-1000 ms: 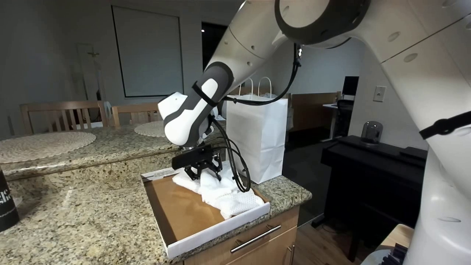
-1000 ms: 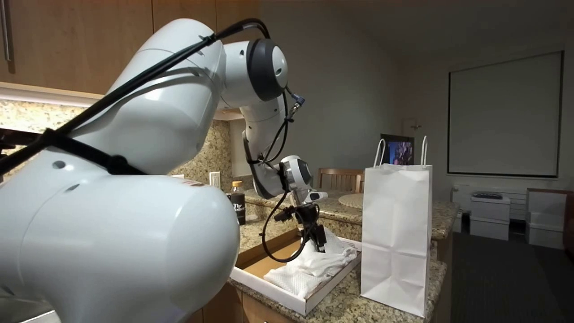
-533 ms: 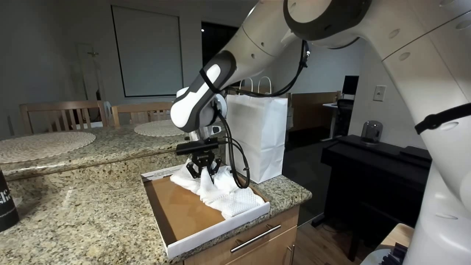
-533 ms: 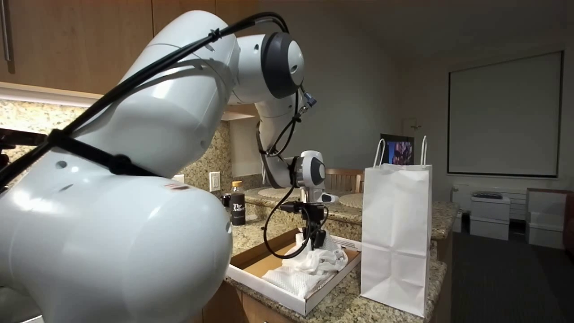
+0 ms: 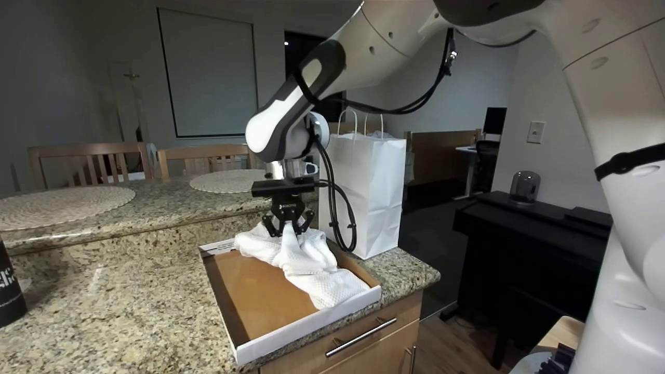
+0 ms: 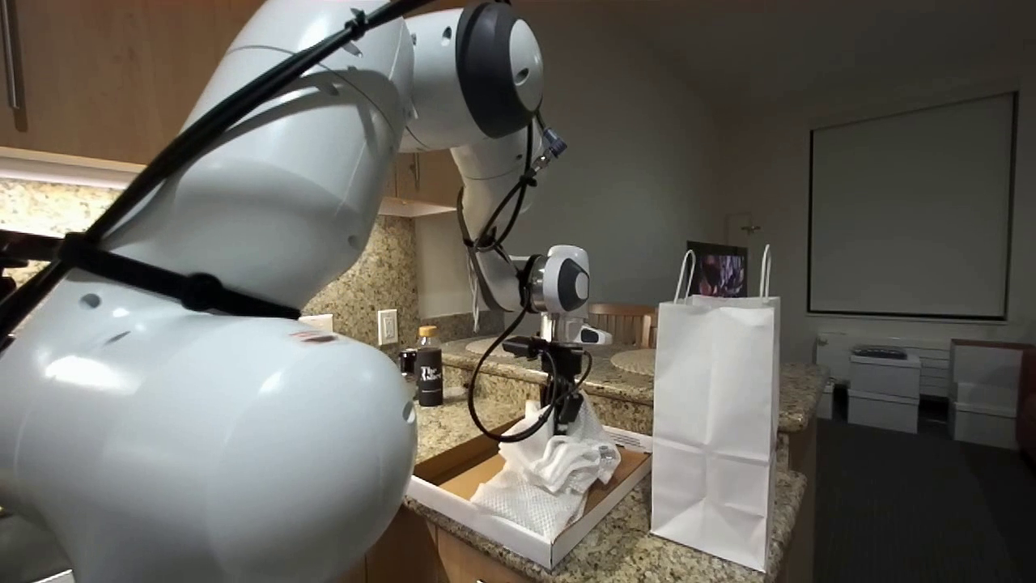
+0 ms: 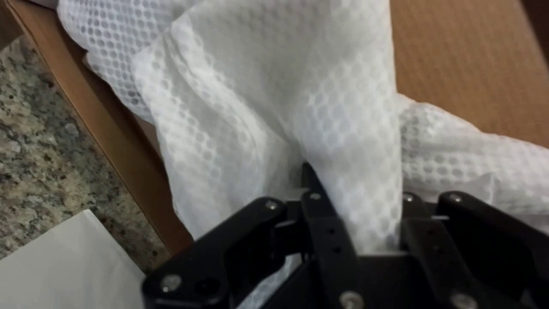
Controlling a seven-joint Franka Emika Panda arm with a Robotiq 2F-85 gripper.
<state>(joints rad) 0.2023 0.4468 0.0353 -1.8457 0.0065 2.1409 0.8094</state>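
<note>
A white mesh-textured cloth (image 5: 332,285) lies crumpled in a shallow cardboard tray (image 5: 301,328) with white outer walls. My gripper (image 5: 289,231) points down over the back part of the tray and pinches a fold of that cloth. In the wrist view the cloth (image 7: 253,98) rises between the two black fingers (image 7: 324,206), covering most of the right one's tip. From the pinch the cloth slopes down like a small tent, its lower parts resting on the tray floor. The tray (image 6: 477,512) and the bunched cloth (image 6: 530,498) also show in an exterior view, below the gripper.
A tall white paper bag (image 5: 371,192) with handles stands close beside the tray, near the counter's end; its corner (image 7: 68,266) shows in the wrist view. Behind the tray rises a granite ledge (image 5: 156,244) with woven placemats (image 5: 62,205). A dark bottle (image 6: 430,380) stands farther along the counter.
The gripper's fingers have come together on the cloth. The arm has straightened from a tilt and risen, drawing the pinched fold upward.
</note>
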